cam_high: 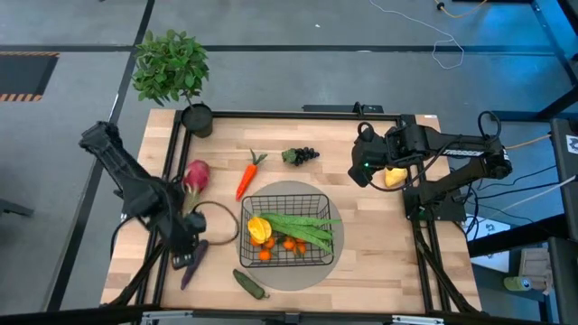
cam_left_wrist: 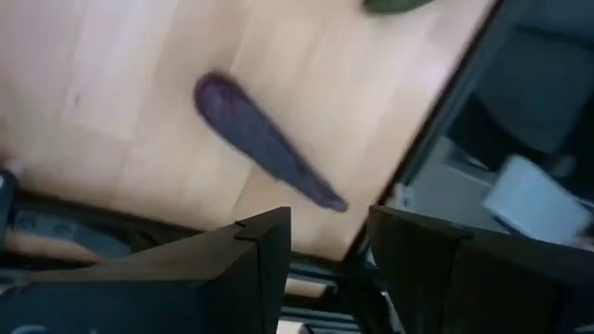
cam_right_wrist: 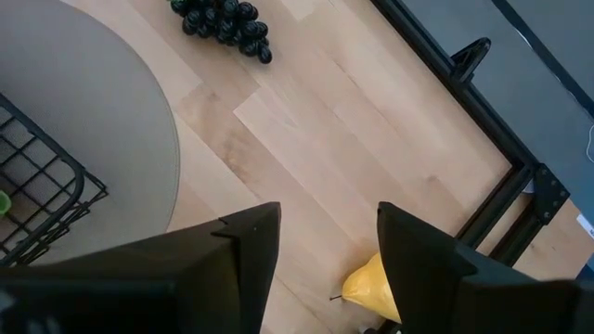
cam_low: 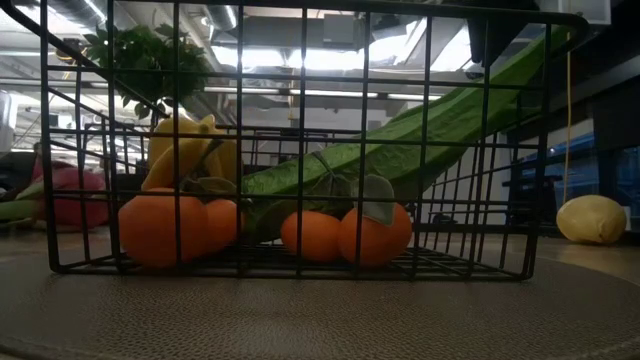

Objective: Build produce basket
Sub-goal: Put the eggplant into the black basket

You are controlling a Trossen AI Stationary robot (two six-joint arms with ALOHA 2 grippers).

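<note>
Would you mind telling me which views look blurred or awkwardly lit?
Left wrist view: eggplant and wood smeared by blur. Low view: ceiling lights glare behind the basket, leaving the tangerines dim. High view and right wrist view: evenly lit, grapes crisp.

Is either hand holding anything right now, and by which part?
Nothing is held. The left hand is open above the eggplant; the right hand is open above the pear.

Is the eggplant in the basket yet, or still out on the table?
Out. The eggplant lies on bare wood beside the left hand, well clear of the basket, which holds other produce.
</note>
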